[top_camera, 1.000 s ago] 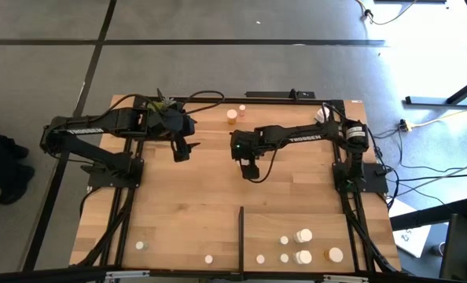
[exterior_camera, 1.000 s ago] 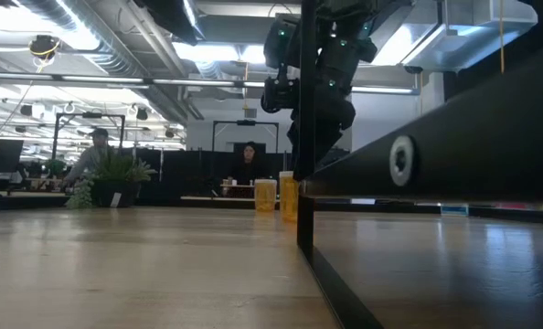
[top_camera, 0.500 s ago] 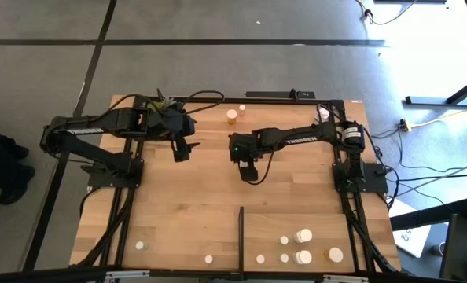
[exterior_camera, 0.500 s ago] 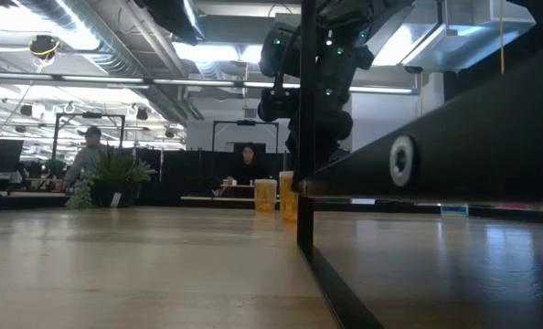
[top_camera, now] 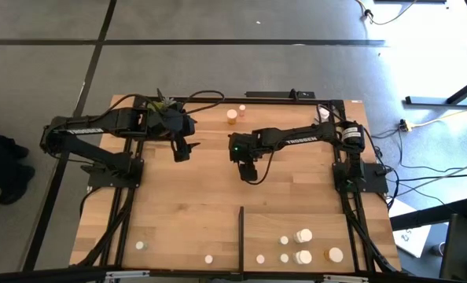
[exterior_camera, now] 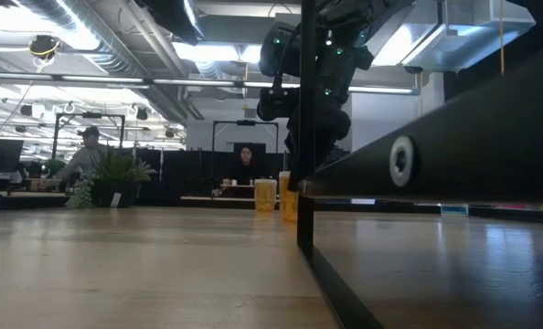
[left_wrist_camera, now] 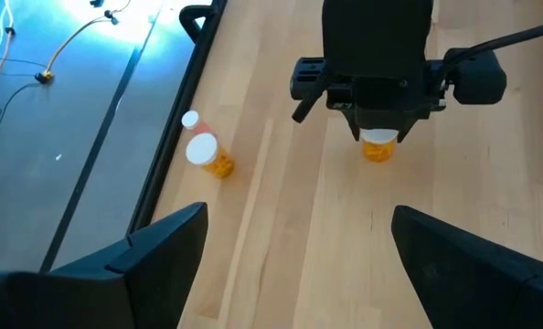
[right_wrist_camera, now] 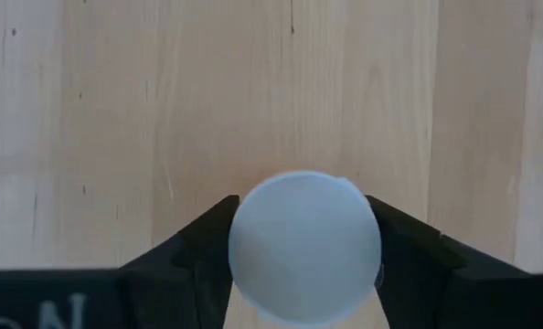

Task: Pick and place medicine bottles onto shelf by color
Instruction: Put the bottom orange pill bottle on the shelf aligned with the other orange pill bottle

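**A:** Where does the right gripper stand?

**B:** Over the middle of the desk, pointing straight down. Its two fingers sit on either side of a white cap, pinching an orange-bodied bottle. The pads look to be touching the cap's sides, but I would not call the grip settled yet.

**A:** So how should the pick be finished?

**B:** In my judgement, squeeze until the cap is firmly held, with the cap centred between the pads, then lift straight up so the bottle does not tip or slide out.

**A:** And where does it go?

**B:** The shelf lies well away from this gripper, beyond a thin black strip, with several white-capped bottles and one orange one already on it. Set this one near the orange one, clear of its neighbours.

**A:** The other arm?

**B:** The left gripper waits with its fingers spread wide, holding nothing, off to one side of the right one. Two more bottles stand near the desk's far edge.
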